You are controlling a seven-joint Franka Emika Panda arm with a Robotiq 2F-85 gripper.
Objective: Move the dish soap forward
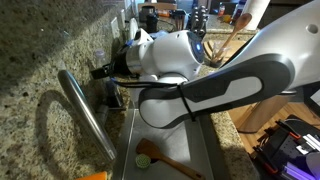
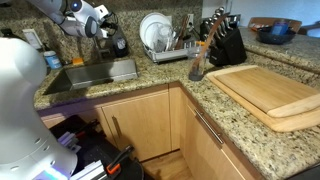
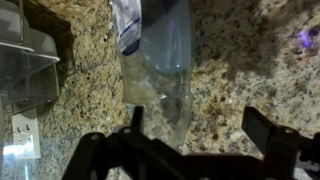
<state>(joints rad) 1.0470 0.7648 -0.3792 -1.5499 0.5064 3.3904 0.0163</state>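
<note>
Item: the dish soap, a slim bottle. In the wrist view its dark blue end lies toward 12 o'clock and its clear end toward the centre, against speckled granite. It stands upright against the wall. Location: the granite bench, at the back by the sink; in the first exterior view the bottle can be picked out by the wall, just beside the hand. Neighbours: a clear plastic container at 9 o'clock and a wall outlet at 8 o'clock, both apart from the bottle. A green scrub brush lies in the sink and is not wanted. Hand: it enters from 6 o'clock with its fingers spread wide, and it holds nothing. The bottle's clear end sits in the gap, just beside the 7 o'clock finger and well apart from the 4 o'clock one; contact cannot be confirmed. Step judged in hand: closing on the bottle before bringing it away from the wall. Handling notes: shift the hand toward 9 o'clock so both fingers meet the bottle together, since otherwise the near finger will likely push it askew. Close gently, as thin plastic may dent or slip. Keep the move low and clear of the faucet.
</note>
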